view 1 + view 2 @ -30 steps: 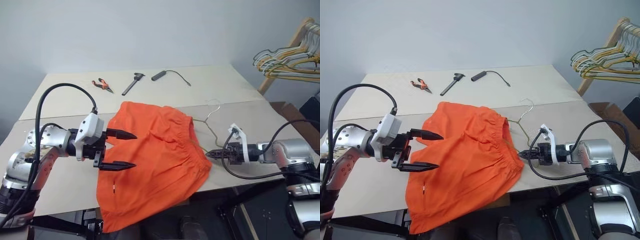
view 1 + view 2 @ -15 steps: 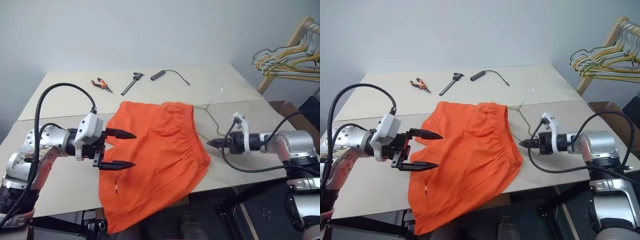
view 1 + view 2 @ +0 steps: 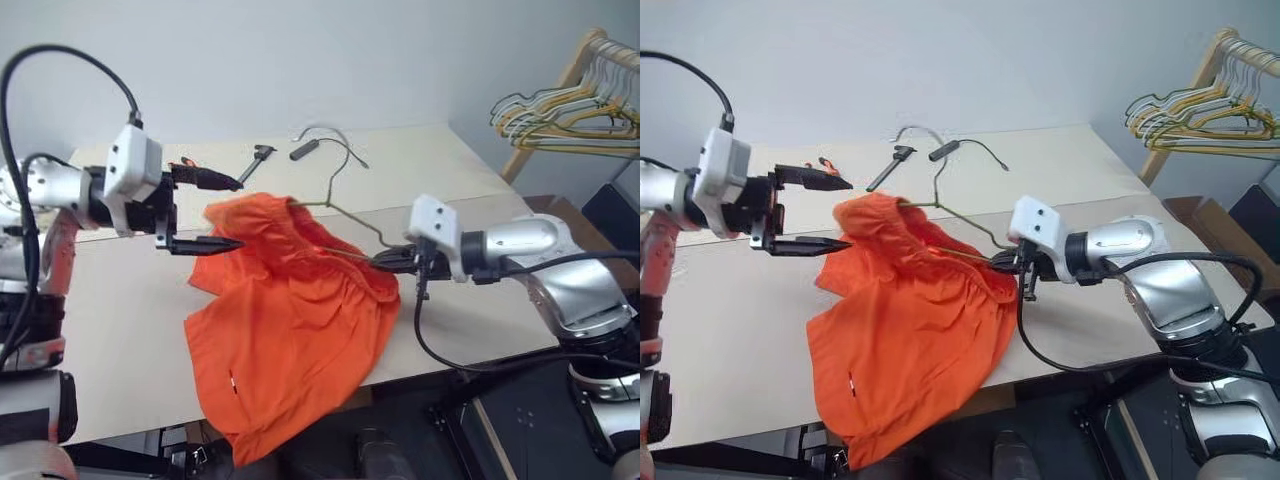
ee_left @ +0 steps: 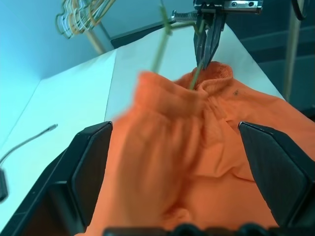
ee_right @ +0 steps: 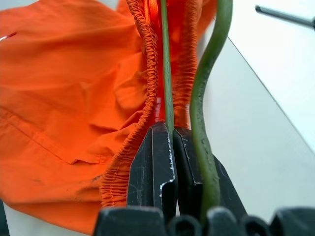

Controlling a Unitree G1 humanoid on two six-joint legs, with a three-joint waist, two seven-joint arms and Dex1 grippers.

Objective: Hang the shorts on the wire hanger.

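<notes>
The shorts (image 3: 290, 330) lay over the near edge of the table (image 3: 120, 330), one leg hanging off it, the waistband end lifted. The right gripper (image 3: 1012, 262) had its jaws clamped together on the wire hanger (image 3: 345, 215) at the waistband; in the right wrist view the wire ran into the gathered elastic. The hanger's hook stood raised above the table. The left gripper (image 3: 225, 212) hovered with its jaws wide apart just beside the lifted fabric. Farther back lay pliers (image 3: 825, 163), a black tool (image 3: 258, 158) and a cable (image 3: 325, 146). A bunch of hangers (image 3: 560, 115) hung far right.
</notes>
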